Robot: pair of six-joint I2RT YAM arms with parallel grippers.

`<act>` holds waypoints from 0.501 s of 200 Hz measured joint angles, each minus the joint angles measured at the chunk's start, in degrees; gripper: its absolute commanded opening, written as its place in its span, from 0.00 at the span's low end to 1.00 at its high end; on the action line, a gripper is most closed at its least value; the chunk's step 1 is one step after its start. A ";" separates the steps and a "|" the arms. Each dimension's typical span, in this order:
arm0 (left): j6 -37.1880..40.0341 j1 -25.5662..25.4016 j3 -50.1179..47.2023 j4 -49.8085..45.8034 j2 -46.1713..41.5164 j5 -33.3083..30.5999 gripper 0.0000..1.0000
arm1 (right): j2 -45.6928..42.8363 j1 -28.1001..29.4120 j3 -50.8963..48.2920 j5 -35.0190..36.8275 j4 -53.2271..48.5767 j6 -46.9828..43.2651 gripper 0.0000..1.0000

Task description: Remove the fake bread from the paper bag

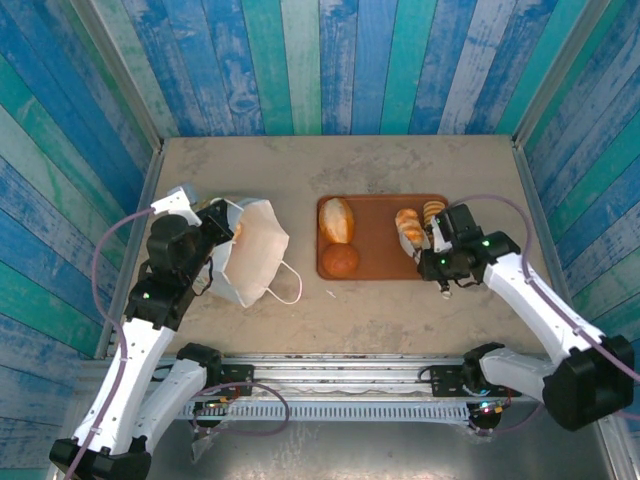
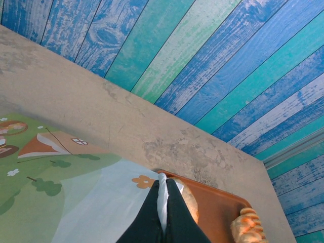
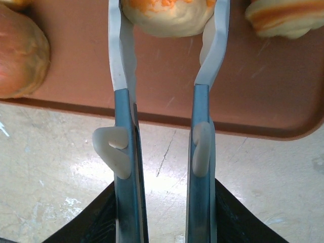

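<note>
Step in hand: placing. A ridged roll (image 3: 164,17) of the fake bread lies on the brown tray (image 3: 167,86), right of the pale loaf (image 1: 337,218). The right gripper (image 3: 167,30) is part-open astride it (whether it is gripped cannot be told). The left gripper (image 2: 163,195) is clamped on the paper bag (image 1: 255,255) rim, at left. Next, a clean release and lift are called for.

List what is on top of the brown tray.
On the brown tray: a pale oval loaf, a round brown bun and two ridged rolls. The right hand overhangs the tray's right end, hiding whatever lies beneath it.
</note>
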 measured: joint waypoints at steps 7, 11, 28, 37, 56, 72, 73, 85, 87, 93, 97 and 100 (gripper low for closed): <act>0.00 0.00 0.00 0.00 -0.02 0.00 0.00 | 1.44 -0.02 0.00 -0.02 0.07 -0.09 0.42; 0.00 0.00 0.00 0.00 -0.02 -0.02 0.00 | 2.19 -0.04 0.00 0.00 0.13 -0.13 0.42; 0.00 0.00 0.00 0.00 -0.02 -0.09 0.00 | 4.42 -0.07 0.00 -0.02 0.74 -0.31 0.43; 0.00 0.00 0.00 -0.02 -0.07 -0.13 0.00 | 5.11 -0.07 0.02 0.00 1.33 -0.31 0.45; 0.00 0.00 -0.11 0.00 -0.24 -0.15 0.00 | 5.38 -0.07 0.02 0.26 2.43 -0.26 0.46; -0.02 0.00 -0.50 0.00 -0.52 -0.15 0.00 | 5.38 -0.07 0.04 0.63 3.15 -0.24 0.47; -0.02 0.00 -0.52 0.00 -0.55 -0.15 0.00 | 5.38 -0.07 0.04 0.70 3.21 -0.22 0.48; -0.04 0.00 -0.79 -0.02 -0.72 -0.15 0.00 | 5.38 -0.07 0.11 1.09 3.69 -0.02 0.49; -0.04 0.00 -0.81 -0.02 -0.72 -0.15 0.00 | 5.38 -0.07 0.15 1.22 3.76 -0.07 0.49; -0.04 0.00 -0.85 -0.02 -0.76 -0.15 0.00 | 5.40 -0.09 0.31 1.42 3.87 0.04 0.49; -0.04 0.00 -0.85 -0.04 -0.76 -0.15 0.00 | 5.40 -0.09 0.42 1.51 3.98 0.11 0.50; -0.07 0.00 -0.85 -0.04 -0.79 -0.15 0.00 | 5.40 -0.11 0.50 1.66 4.07 0.17 0.50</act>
